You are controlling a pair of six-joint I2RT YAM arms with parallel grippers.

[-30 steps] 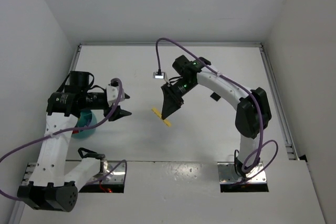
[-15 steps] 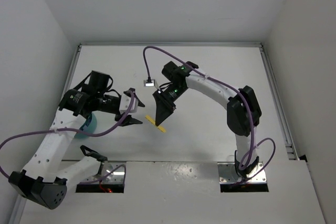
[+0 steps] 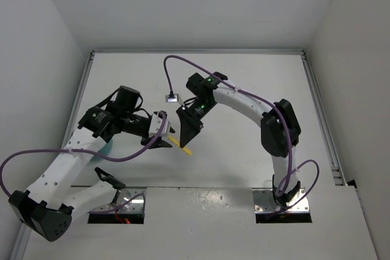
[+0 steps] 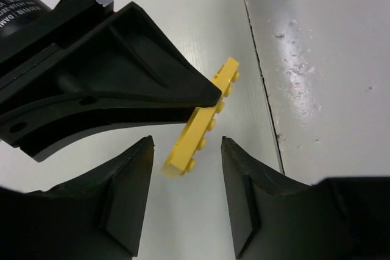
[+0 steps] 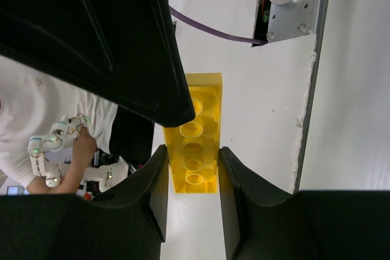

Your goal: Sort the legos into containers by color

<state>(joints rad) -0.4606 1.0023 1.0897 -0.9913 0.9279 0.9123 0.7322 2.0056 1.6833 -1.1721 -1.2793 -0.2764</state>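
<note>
Yellow brick point(image 5: 195, 144) sits clamped between the right fingers point(image 5: 152, 199). Its free end lies lengthwise between the half-open left fingers point(image 4: 128, 193), which reach in from the left and touch nothing.

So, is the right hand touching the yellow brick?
Touching. The right wrist view shows both fingers of the right hand pressed on the long sides of the yellow brick.
</note>
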